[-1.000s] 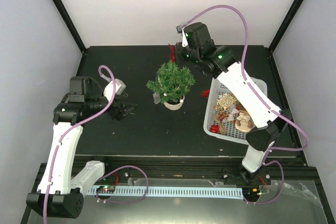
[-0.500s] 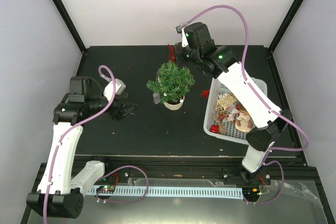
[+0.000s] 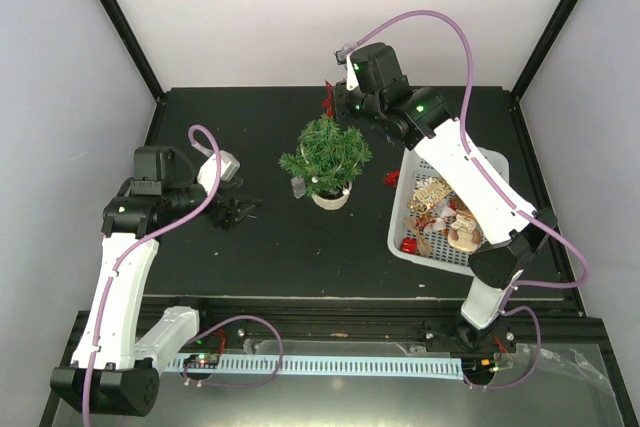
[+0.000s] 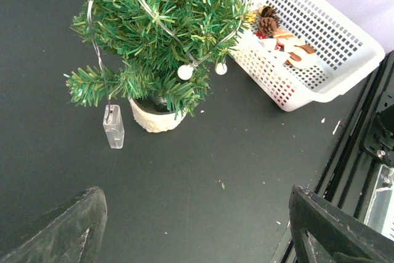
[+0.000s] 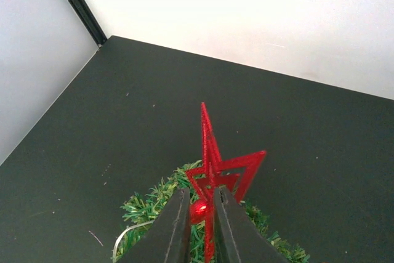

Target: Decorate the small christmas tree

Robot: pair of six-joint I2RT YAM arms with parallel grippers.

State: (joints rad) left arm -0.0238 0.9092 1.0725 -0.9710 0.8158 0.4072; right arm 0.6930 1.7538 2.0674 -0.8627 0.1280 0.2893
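Note:
The small christmas tree (image 3: 325,152) stands mid-table in its cream pot (image 4: 155,117), with a wire light string and white bulbs (image 4: 185,71) draped on it. Right at the treetop (image 5: 154,207) is a red star (image 5: 221,164), upright between my right gripper's slightly open jaws. The jaws sit narrowly on either side of the star, with a small red ball between them. From above, the star (image 3: 327,99) shows just behind the tree, by the right gripper (image 3: 335,107). My left gripper (image 3: 245,210) hovers well above the table, left of the tree, wide open (image 4: 196,201) and empty.
A white basket (image 3: 497,162) right of the tree holds pine cones and several ornaments; it also shows in the left wrist view (image 4: 345,47). A clear plastic battery box (image 4: 113,126) hangs beside the pot. A red ornament (image 3: 391,178) lies between tree and basket.

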